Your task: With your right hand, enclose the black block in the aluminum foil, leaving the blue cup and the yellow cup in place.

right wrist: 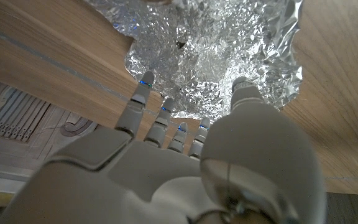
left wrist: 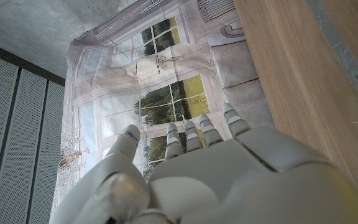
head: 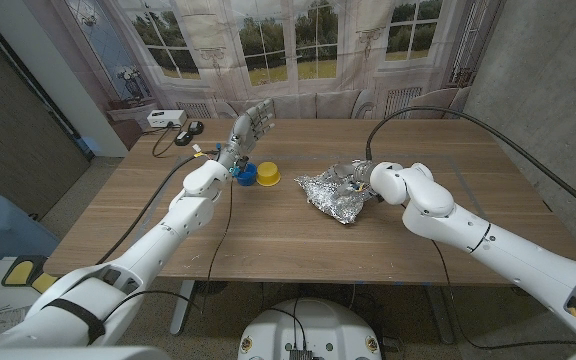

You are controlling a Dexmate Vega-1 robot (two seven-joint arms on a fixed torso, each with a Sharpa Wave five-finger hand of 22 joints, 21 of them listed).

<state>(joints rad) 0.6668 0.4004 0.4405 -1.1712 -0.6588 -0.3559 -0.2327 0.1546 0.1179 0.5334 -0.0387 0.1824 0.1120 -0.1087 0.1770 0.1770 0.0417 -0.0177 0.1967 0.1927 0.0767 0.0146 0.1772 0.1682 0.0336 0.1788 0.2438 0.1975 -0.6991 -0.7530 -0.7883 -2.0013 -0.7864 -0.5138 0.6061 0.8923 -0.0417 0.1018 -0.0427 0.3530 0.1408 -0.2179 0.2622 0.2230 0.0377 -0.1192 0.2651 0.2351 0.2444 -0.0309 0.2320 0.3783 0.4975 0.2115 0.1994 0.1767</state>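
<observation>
The crumpled aluminum foil (head: 334, 194) lies bunched at the table's middle right. A small dark spot (right wrist: 180, 44) shows through a gap in the foil (right wrist: 216, 50); I cannot tell if it is the black block. My right hand (head: 362, 180) is at the foil's right side, and the right wrist view shows its fingertips (right wrist: 143, 83) and thumb touching the foil's edge, fingers apart. The blue cup (head: 244, 175) and yellow cup (head: 267, 175) stand side by side left of the foil. My left hand (head: 249, 126) is raised above and behind the blue cup, fingers spread, holding nothing.
A white box (head: 165, 118) and small black items (head: 187, 133) with a cable sit at the table's (head: 298, 250) far left corner. A black cable arcs over the right side of the table to my right arm. Bare wood stretches along the front.
</observation>
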